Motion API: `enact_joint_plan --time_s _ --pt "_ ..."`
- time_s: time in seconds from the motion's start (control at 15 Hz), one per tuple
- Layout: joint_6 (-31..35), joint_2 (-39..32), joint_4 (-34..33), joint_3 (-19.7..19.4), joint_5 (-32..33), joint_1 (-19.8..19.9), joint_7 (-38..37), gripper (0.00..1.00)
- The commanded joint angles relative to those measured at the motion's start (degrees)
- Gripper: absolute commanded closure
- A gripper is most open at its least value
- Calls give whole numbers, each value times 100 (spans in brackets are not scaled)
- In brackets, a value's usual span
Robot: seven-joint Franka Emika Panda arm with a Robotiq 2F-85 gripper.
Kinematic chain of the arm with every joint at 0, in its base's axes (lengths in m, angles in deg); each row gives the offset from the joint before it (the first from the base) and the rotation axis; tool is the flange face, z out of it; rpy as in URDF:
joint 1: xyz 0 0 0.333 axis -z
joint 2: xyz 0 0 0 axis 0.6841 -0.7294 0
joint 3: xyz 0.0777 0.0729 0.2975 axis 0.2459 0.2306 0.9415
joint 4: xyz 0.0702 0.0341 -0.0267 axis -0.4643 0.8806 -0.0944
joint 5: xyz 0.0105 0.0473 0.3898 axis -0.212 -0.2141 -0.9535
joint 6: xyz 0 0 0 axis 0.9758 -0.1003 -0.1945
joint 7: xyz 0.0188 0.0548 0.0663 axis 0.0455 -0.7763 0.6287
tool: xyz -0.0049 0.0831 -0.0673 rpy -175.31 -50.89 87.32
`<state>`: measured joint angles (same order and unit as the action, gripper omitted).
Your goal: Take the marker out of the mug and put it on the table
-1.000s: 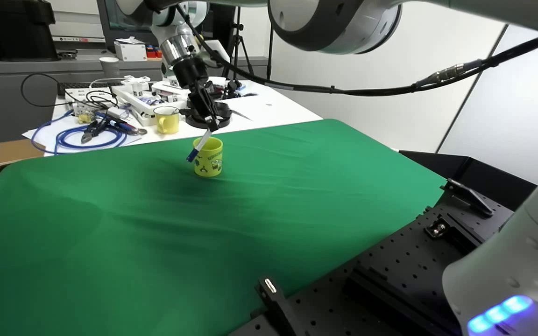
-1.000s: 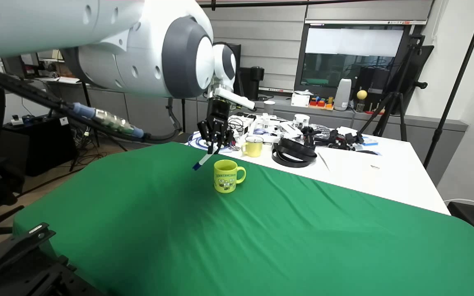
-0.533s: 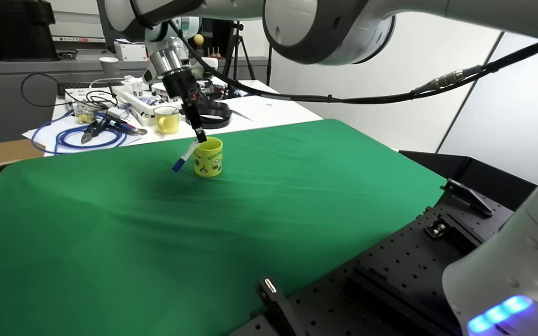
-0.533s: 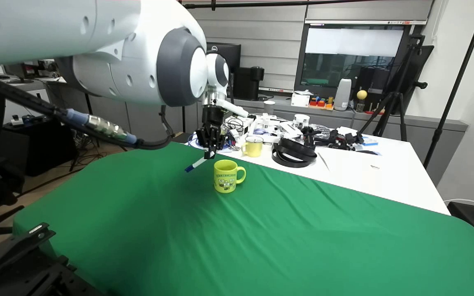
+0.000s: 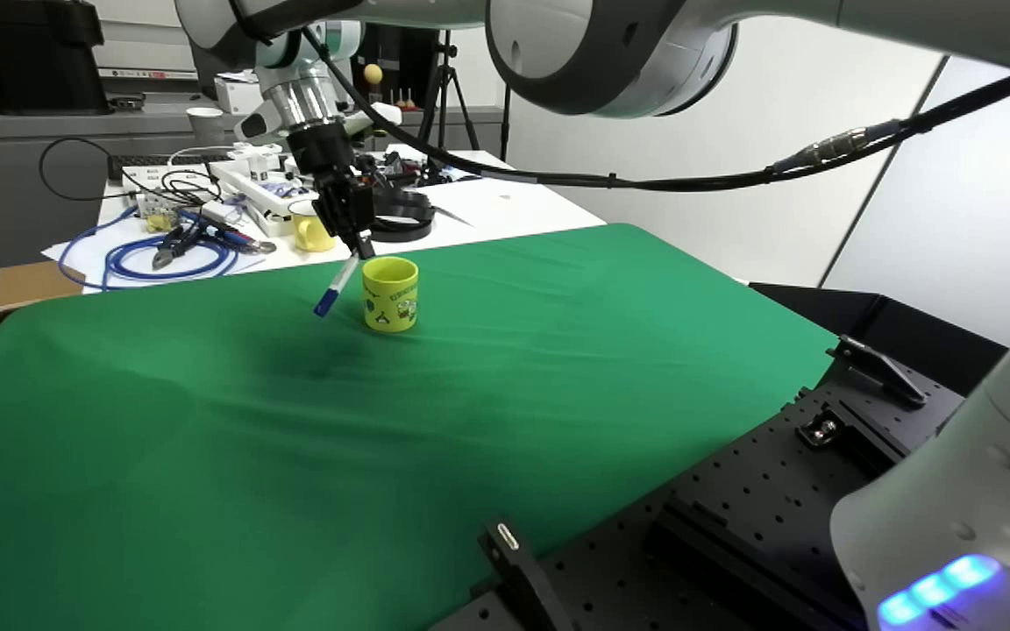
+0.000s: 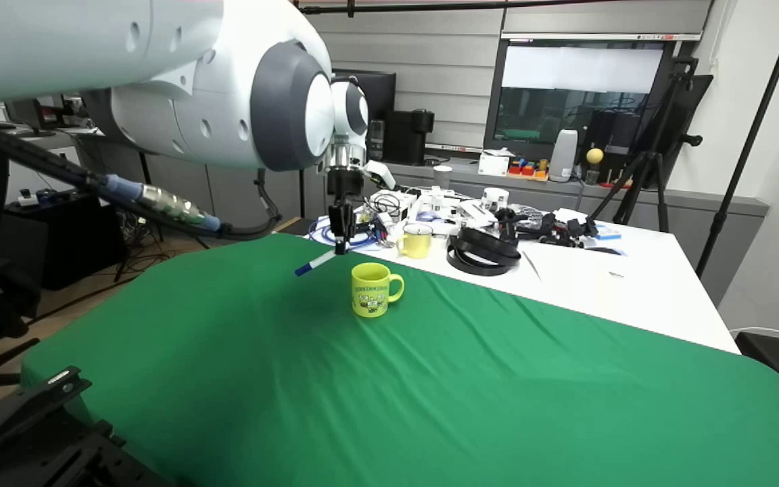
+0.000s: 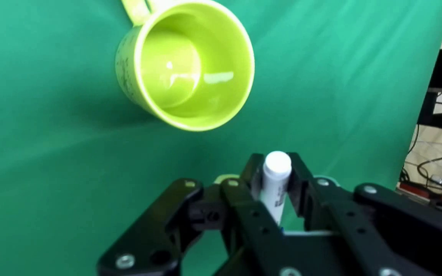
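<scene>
The marker, white with a blue end, hangs tilted with its blue end low in both exterior views (image 5: 340,278) (image 6: 316,262). My gripper (image 5: 363,249) (image 6: 341,247) is shut on its white end, which sits between the fingertips (image 7: 277,168) in the wrist view. The yellow-green mug stands upright on the green-clothed table (image 5: 487,421) and shows in both exterior views (image 5: 391,298) (image 6: 370,291). In the wrist view I look into the mug (image 7: 221,50), and nothing lies inside it. The gripper and marker are beside the mug, above the cloth, not touching the mug.
A white desk (image 6: 585,284) behind the green table holds a paler yellow mug (image 6: 416,241), black straps (image 6: 484,251), blue cable (image 5: 128,263) and pliers. A black perforated mounting plate (image 5: 733,526) and the robot base edge the table.
My gripper has moved to the left in both exterior views, carrying the marker away from beside the mug's rim. The marker's tilt has changed. The mug has not moved.
</scene>
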<state>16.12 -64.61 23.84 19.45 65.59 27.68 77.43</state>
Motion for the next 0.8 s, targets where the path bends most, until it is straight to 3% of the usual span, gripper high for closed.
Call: enact_joint_plan --time_s 0.0,0.53,0.6,0.73 --pt "190 0 -25 -47 145 -166 994 95" --pt "780 -26 121 -66 270 -723 2949 95" --pt "699 -31 80 -32 118 -622 2533 79" --pt "716 -36 100 -38 175 -738 2743 79"
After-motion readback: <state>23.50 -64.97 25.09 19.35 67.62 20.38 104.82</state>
